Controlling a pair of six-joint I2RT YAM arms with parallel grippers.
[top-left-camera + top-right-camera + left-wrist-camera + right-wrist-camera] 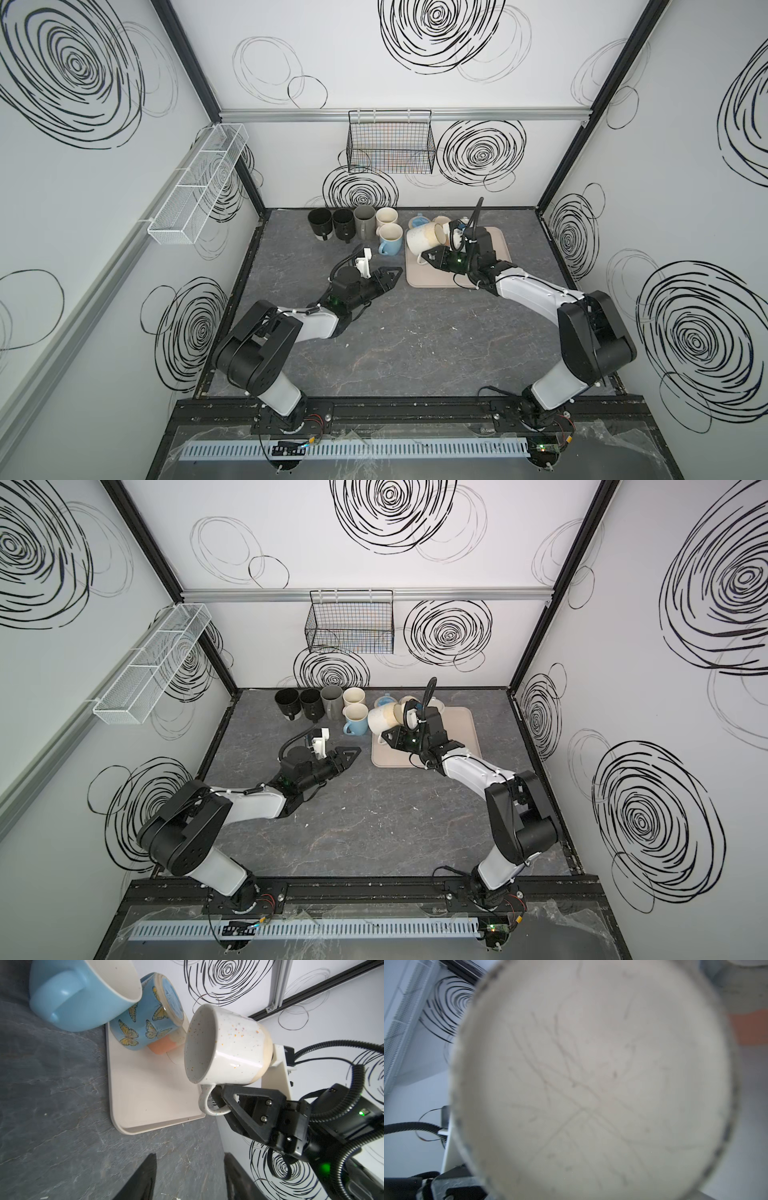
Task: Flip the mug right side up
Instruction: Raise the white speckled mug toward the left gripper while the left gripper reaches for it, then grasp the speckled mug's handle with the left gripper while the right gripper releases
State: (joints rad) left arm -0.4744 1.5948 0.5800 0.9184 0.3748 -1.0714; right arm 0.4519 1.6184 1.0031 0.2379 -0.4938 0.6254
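- One mug (224, 1043) is in hand: the speckled white one hangs clear above the left end of the tray (419, 276). It lies sideways, with its mouth facing left and its base toward the right arm.
- The right jaws are clenched on its handle. The left jaws stand partly parted and empty over the bench (374, 353), just left of the tray.
- About half the turn remains, I judge: bring the mug, still sideways, to the left jaws.
- Hand it over in the air, clear of the butterfly mug (143, 1028) and blue mug (79, 995) at the far left. Let go only once the left jaws hold it.
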